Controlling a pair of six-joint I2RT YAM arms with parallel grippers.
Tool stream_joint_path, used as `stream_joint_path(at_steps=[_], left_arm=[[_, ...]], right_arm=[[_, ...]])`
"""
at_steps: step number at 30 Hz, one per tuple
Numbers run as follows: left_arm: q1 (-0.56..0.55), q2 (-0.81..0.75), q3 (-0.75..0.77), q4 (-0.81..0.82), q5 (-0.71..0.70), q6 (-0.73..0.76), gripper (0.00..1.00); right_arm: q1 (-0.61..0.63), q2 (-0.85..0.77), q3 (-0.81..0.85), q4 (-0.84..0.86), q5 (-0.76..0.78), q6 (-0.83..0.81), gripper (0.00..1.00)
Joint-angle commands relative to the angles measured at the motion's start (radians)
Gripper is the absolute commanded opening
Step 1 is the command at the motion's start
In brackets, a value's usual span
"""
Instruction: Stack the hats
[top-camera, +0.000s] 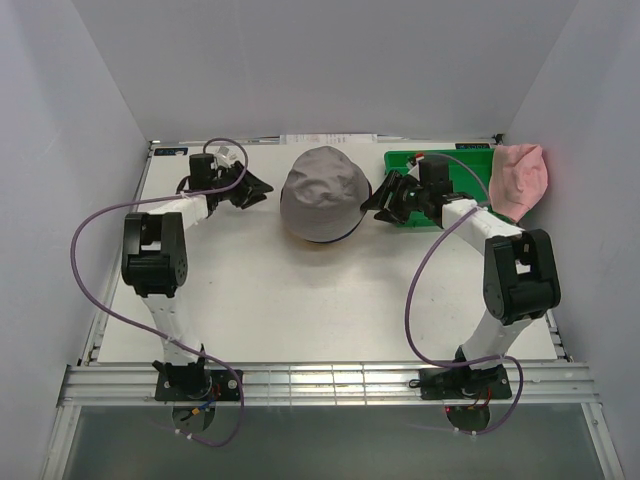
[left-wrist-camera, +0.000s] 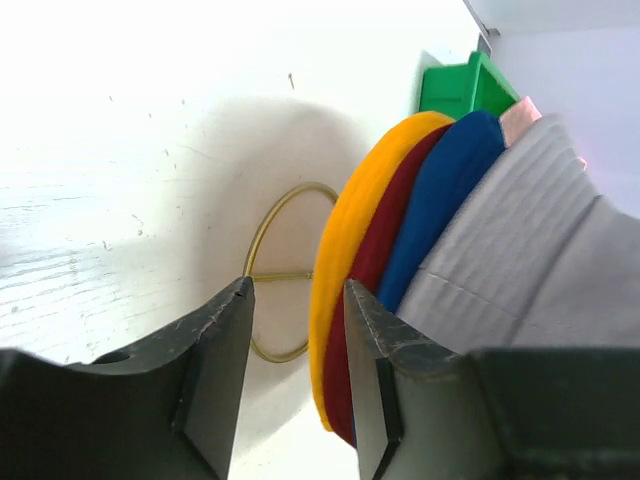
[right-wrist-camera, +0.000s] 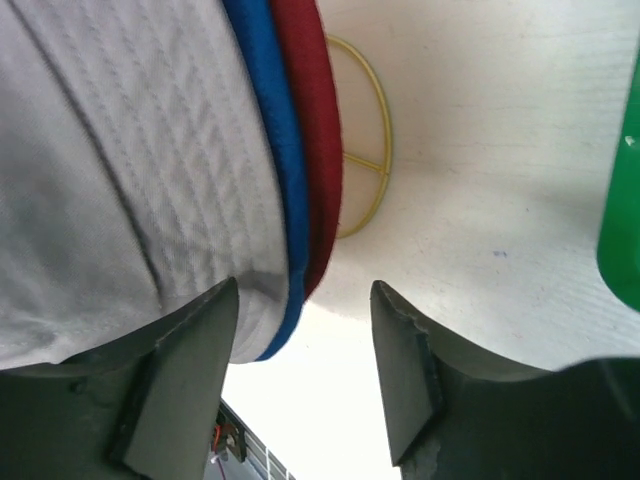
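I'm working over the white counter. The grey hat is sitting mid-back, topping the blue hat, dark red hat and yellow hat. The pink hat is lying apart, at the green bin's right end. My left pincer and right pincer are flanking the stack, both released, gripping nothing. The gold wire stand is peeking out underneath.

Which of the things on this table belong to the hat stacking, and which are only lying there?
Belong to the job: grey hat, blue hat, dark red hat and yellow hat, all in one stack; pink hat, apart at the right.
Only lying there: green bin; gold wire stand below the stack.
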Motion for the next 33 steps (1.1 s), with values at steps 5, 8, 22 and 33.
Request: stream_joint_path(at_steps=[5,8,22,33], left_arm=[[0.005,-0.178,0.090,-0.245,-0.125,0.074,0.53],[0.005,-0.253,0.084,-0.275,-0.136,0.084,0.53],[-0.173,-0.638,-0.012,-0.336,-0.098,0.085,0.55],[-0.202,-0.741,0.021,-0.460,-0.062,0.143,0.55]], right_arm=[[-0.005,-0.113,0.054,-0.168,0.089,-0.105,0.68],[-0.010,-0.163,0.097,-0.236,0.155,-0.160,0.69],[-0.272,-0.130,0.451,-0.672,0.780,-0.364,0.77],[-0.457,0.020,0.557,-0.658,0.814,-0.341,0.79]])
